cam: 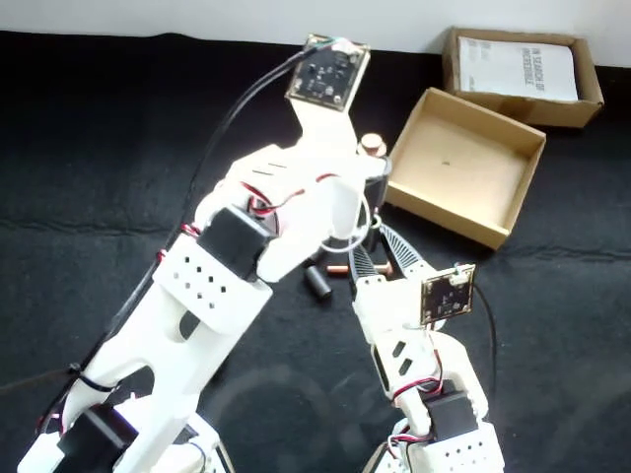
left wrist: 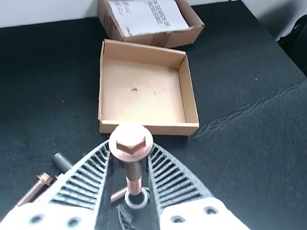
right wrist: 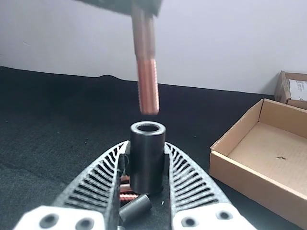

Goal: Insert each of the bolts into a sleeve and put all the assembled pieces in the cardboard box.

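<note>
We log a table under black cloth [cam: 99,148]. At its far right corner sits a shallow brown cardboard box with a printed sheet [cam: 532,111]. Just beside it is an open brown cardboard box [cam: 444,219]. Mid-table, a short dark cylindrical sleeve [cam: 317,282] and a copper hex-headed bolt [left wrist: 34,188] lie flat.

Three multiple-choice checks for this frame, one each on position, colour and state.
1. Where is the tip of the bolt held by the left gripper?
A. just above the mouth of the sleeve
B. deep inside the sleeve
C. touching the sleeve's outer wall
2. What colour is the bolt?
A. blue
B. copper
C. green
3. The cardboard box is:
A. closed
B. holding assembled pieces
C. open, no pieces inside
Answers: 1 A, the right wrist view shows a gap above the sleeve in the right gripper; 2 B, shank and head look coppery; 3 C, its bare floor shows.
</note>
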